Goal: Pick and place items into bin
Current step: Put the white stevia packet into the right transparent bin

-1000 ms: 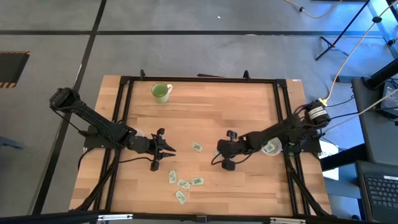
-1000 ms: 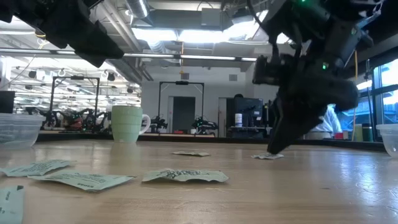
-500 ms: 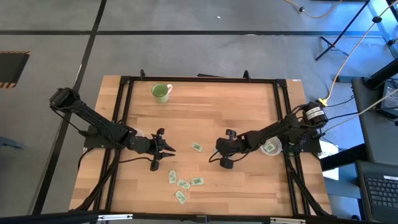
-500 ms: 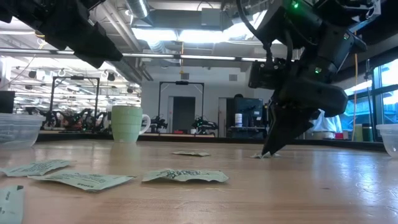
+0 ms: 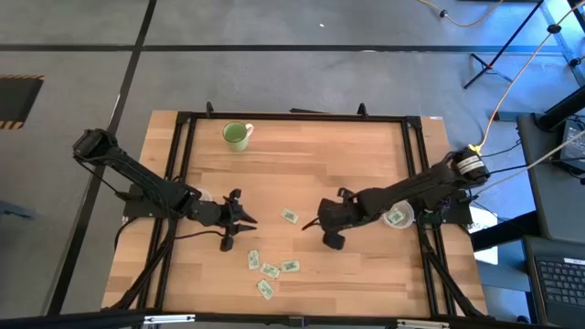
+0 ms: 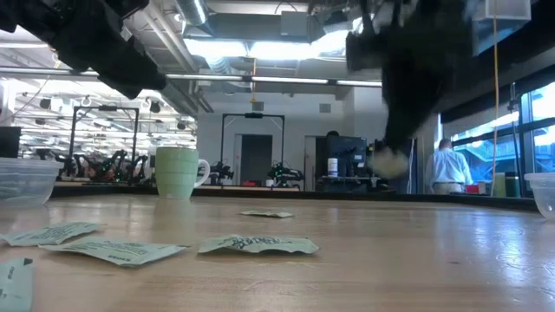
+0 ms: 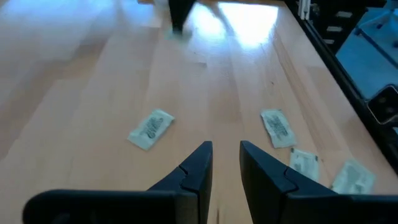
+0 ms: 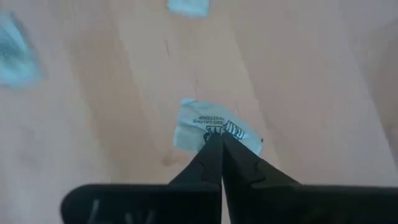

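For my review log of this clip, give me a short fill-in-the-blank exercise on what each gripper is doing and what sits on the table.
1. The right gripper is shut on a ____, lifted off the table.
2. The left gripper hovers with its fingers ____.
3. At the table's far left corner stands a light green ____.
4. The clear bin lies under the ____ arm.

Missing words: packet; open; mug; right

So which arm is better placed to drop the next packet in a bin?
The right. Its gripper is shut on a packet and lifted off the table, with the clear bin beside that arm. The left gripper holds nothing, fingers slightly apart above the wood.
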You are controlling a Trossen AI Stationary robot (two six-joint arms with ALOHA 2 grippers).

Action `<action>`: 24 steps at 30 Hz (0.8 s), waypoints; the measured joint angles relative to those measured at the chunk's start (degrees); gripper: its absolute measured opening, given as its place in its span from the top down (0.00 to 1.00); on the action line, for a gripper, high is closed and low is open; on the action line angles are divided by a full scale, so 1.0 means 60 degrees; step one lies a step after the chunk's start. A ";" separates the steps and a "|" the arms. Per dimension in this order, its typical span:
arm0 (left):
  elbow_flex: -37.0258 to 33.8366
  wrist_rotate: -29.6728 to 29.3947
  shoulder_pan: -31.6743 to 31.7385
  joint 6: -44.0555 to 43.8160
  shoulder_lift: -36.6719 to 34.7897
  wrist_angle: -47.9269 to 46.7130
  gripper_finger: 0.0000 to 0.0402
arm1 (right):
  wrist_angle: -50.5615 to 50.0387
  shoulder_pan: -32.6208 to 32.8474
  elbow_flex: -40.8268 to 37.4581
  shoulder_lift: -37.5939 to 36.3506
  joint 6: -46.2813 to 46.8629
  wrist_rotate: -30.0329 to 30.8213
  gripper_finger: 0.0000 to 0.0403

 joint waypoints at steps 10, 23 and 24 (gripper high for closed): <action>-0.0004 0.0605 -0.0219 -0.0301 0.0000 -0.0211 0.81 | -0.3997 0.1494 0.1215 -0.1471 0.4058 0.0183 1.00; -0.0004 0.0529 -0.0227 -0.0254 0.0000 -0.0210 0.81 | -0.6967 0.3135 -0.0831 -0.3778 1.1549 0.0545 1.00; -0.0004 0.0528 -0.0227 -0.0197 0.0000 -0.0207 0.81 | -0.6963 0.3135 -0.1100 -0.3866 1.1934 0.0541 1.00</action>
